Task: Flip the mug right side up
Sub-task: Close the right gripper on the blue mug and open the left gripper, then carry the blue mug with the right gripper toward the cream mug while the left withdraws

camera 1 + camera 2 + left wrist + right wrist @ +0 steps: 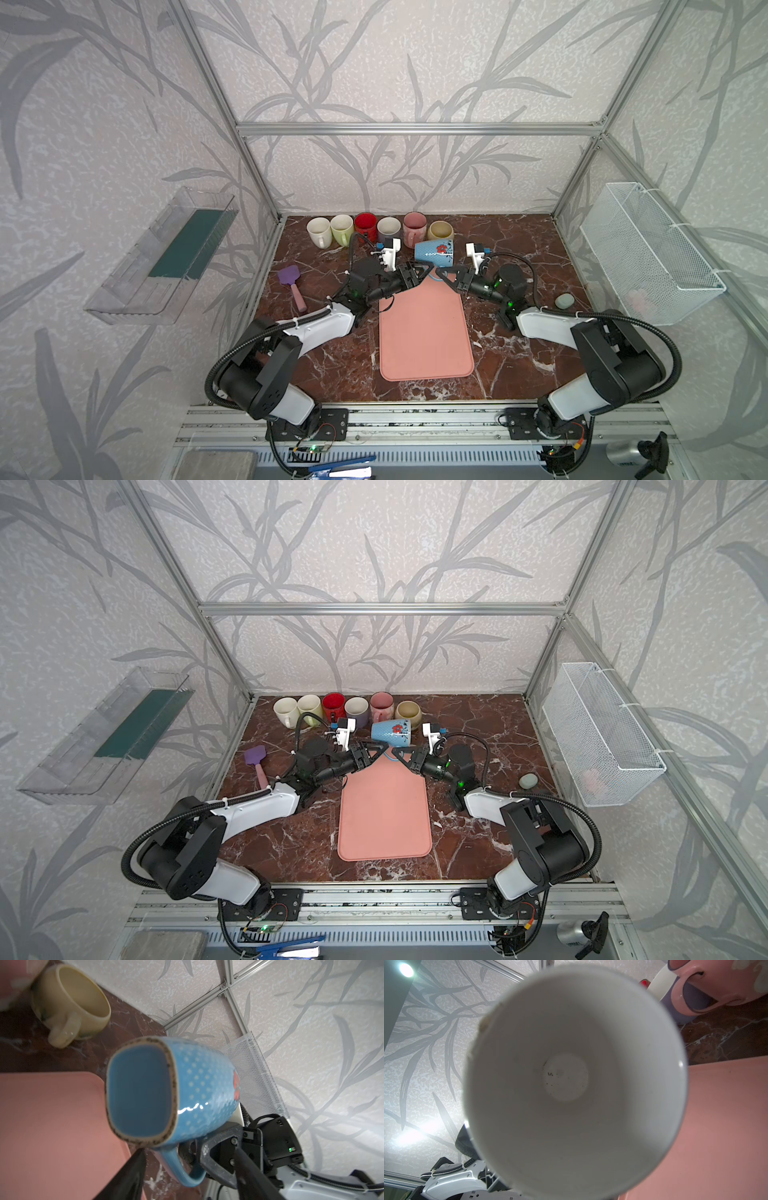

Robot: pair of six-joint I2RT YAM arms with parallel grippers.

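While the blue mug (434, 252) hangs sideways over the far end of the pink mat (426, 332), the right gripper (439, 273) pinches its handle; the left gripper (423, 272) seems spread, not touching. Halfway turned: next, roll its mouth upward.

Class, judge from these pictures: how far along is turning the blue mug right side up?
Done: the blue mug is in the air over the far end of the pink mat, lying sideways. In hand: the right tool grips its handle; the left tool stands open by its base. Left: finish the turn and set it down upright.
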